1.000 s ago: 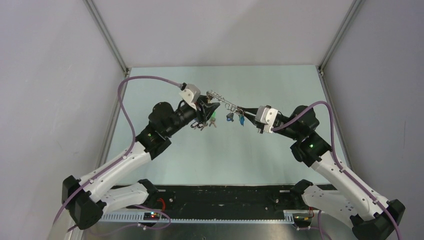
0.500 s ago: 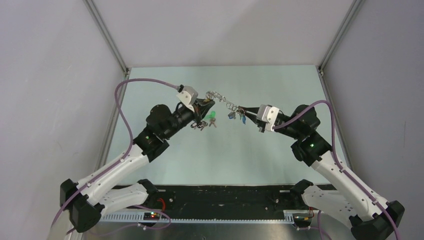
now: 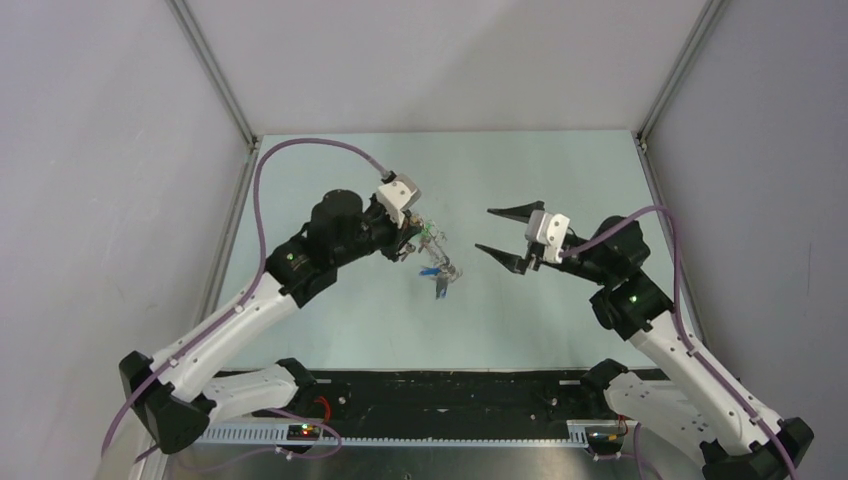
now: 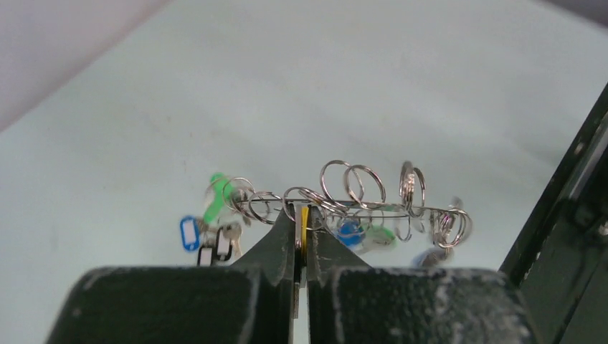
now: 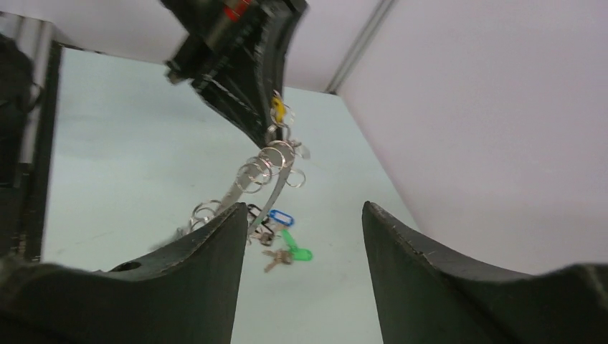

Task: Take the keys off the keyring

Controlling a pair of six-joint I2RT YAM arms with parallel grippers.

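My left gripper (image 4: 301,215) is shut at the rim of the keyring (image 4: 358,209), with a yellow tag and a grey metal piece pinched between its jaws. The keyring is a flat grey band fringed with small wire rings, and it hangs from my left gripper (image 3: 412,232) above the table; blurred blue and green tags dangle under it. My right gripper (image 3: 503,232) stands open and empty to the right of the keyring (image 3: 440,266), apart from it. Between its fingers the right wrist view shows loose keys with a blue tag (image 5: 281,215) and a green tag (image 5: 295,251) lying on the table.
Pale green table (image 3: 540,310) enclosed by grey walls with aluminium corner posts. A black strip (image 3: 450,392) runs along the near edge between the arm bases. More tagged keys (image 4: 204,233) lie on the table under the left gripper.
My right gripper has opened and let go of the keyring. The keyring, stretched between both grippers before, now hangs from the left gripper alone.
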